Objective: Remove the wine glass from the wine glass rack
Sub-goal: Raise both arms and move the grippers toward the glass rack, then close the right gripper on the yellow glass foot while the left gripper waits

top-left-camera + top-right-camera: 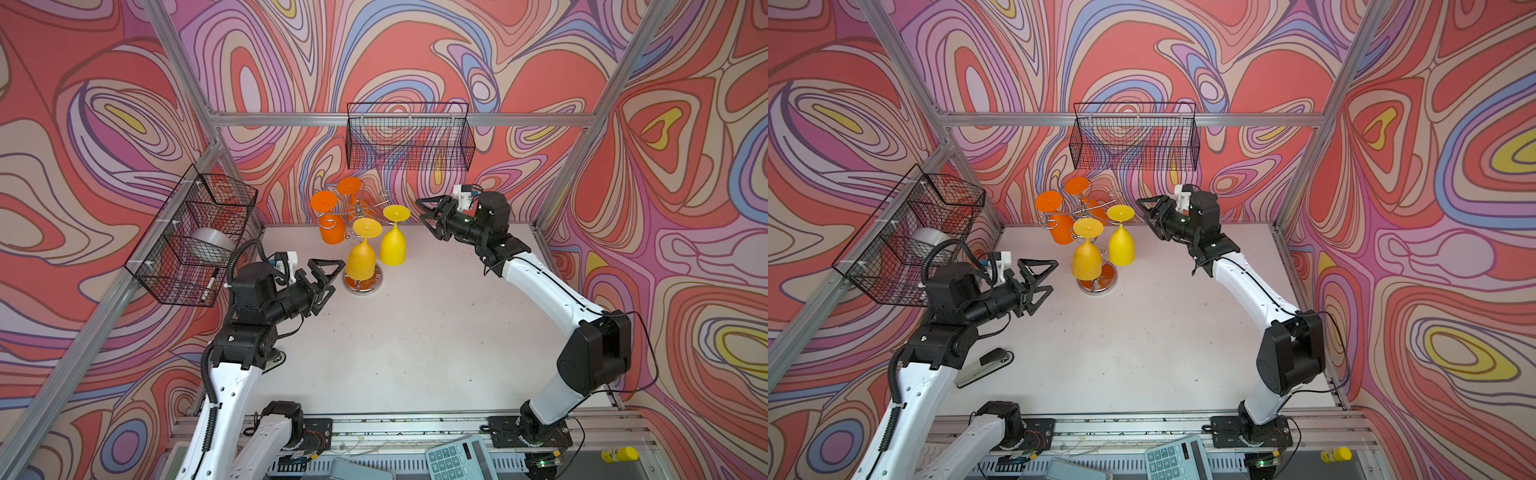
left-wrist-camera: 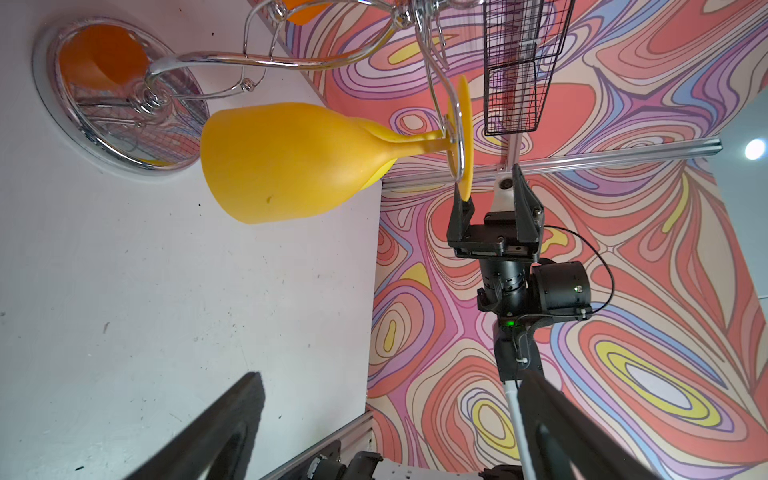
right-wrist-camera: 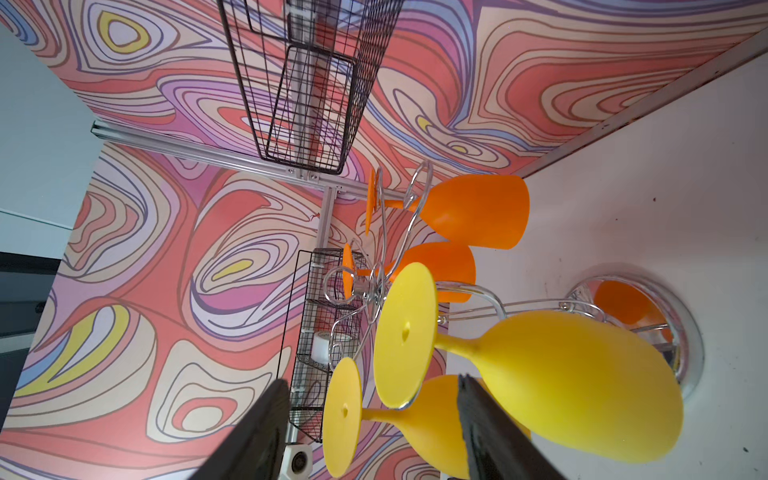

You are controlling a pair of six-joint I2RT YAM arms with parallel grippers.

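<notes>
right gripper [image 1: 420, 211] hovers, jaws apart, near yellow wine glass [image 1: 392, 245]

Rack [image 1: 368, 286] stands at back of table [image 1: 415, 332], left of centre; 4 glasses hang upside down from it. L gripper [image 1: 337, 277] sits just left of rack base, R gripper [image 1: 420, 211] near right of rightmost glass [image 1: 392, 245]. Baskets hang on back wall [image 1: 409, 137] and left wall [image 1: 195, 237].
</notes>
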